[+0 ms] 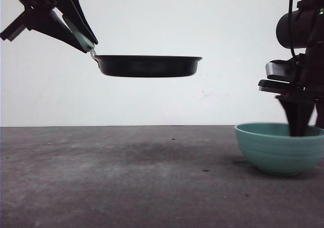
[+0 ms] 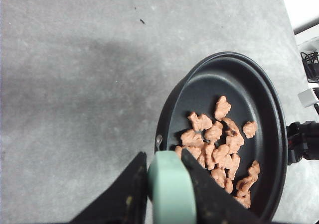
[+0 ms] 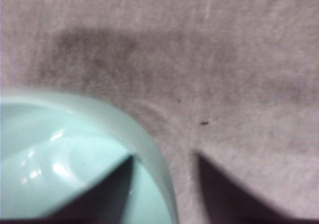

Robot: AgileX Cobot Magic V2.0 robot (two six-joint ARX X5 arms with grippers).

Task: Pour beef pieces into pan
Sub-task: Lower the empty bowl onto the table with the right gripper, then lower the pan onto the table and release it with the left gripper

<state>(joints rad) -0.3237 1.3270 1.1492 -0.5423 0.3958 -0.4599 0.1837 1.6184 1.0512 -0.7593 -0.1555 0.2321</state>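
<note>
Front view, upper left: I see my left gripper (image 1: 87, 44) pinching the pan's (image 1: 147, 66) green handle (image 2: 171, 189), pan level in mid-air, handle pointing left. Beef pieces (image 2: 219, 147) lie inside. At lower right, my right gripper (image 1: 298, 129) straddles the bowl's (image 1: 276, 149) rim, fingers spread; its tips are hidden.

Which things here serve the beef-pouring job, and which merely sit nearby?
Job:
- pan, held by left gripper
- beef pieces, already in it
- teal bowl, its rim straddled by right gripper

Nearby:
- grey table
</note>
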